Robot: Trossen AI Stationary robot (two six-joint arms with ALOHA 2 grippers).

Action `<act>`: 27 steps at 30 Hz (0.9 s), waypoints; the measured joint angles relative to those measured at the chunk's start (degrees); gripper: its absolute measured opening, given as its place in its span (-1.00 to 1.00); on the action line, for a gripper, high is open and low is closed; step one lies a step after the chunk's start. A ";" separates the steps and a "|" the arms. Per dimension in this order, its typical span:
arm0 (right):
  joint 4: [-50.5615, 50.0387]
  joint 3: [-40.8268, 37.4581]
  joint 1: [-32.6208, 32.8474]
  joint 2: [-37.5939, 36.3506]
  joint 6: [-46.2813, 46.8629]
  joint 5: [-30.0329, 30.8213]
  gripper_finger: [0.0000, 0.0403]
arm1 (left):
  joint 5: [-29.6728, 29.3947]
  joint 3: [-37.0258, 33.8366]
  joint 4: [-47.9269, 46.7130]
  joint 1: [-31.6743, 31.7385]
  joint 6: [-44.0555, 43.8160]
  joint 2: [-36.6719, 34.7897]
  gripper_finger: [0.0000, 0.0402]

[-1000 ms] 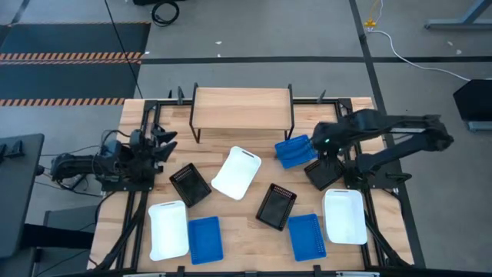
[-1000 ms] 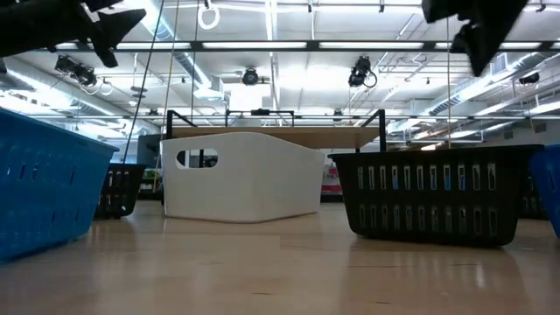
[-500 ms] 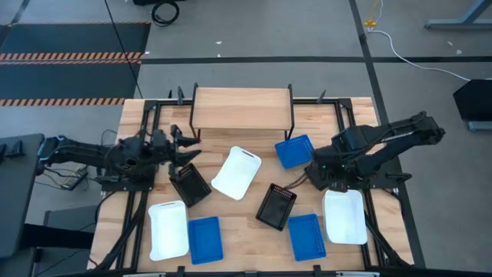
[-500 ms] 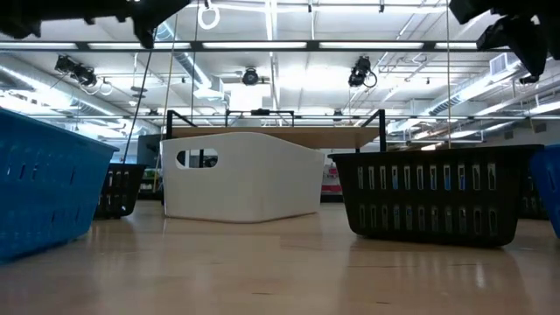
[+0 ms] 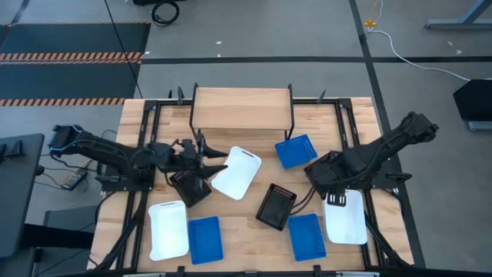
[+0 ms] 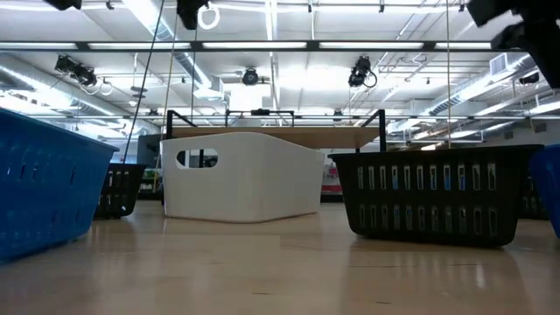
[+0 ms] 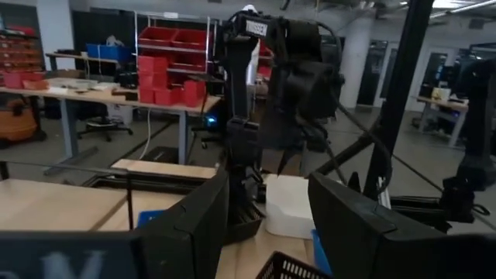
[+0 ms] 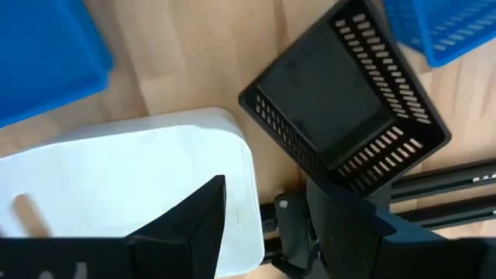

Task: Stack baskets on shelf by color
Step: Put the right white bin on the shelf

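Left tool (image 5: 217,156), fingers spread with nothing between them, reaching over the table (image 5: 254,237) between the black basket (image 5: 189,185) at its left-centre and the tilted white basket (image 5: 237,172) at the middle. Right tool (image 5: 330,194), fingers likewise spread and empty, poised at the table's right side over the far end of the white basket (image 5: 344,217) there; in the right wrist view that white basket (image 8: 124,194) lies just beyond the fingers (image 8: 194,225), with a black basket (image 8: 341,116) beside it.

Shelf (image 5: 242,108): a light wooden plank on thin black legs at the far middle of the table, its top bare.

Baskets, all on the table, none on the shelf:
- White: a third one (image 5: 168,229) at the near left corner.
- Blue: one (image 5: 204,239) just beside that corner basket; one (image 5: 306,236) at near right, beside the right-hand white basket; one (image 5: 295,151) near the shelf's right legs.
- Black: a further one (image 5: 276,206) at near centre; another (image 5: 321,165) largely hidden beneath the right arm.

In the low view, a white basket (image 6: 241,176) and a black basket (image 6: 429,194) stand side by side, apart, before the shelf.
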 joint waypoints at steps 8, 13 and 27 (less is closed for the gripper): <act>5.77 -9.89 3.10 -5.06 5.01 1.79 -0.06 | -0.02 0.64 0.05 -1.96 -0.67 1.47 -0.09; 10.99 -16.74 3.88 -9.56 6.25 2.60 -0.06 | -0.02 0.64 0.01 -3.73 -1.61 1.47 -0.11; 19.50 -26.34 3.85 -11.21 4.53 -0.09 -0.33 | -5.35 0.64 -0.10 -9.57 -2.08 1.47 -0.12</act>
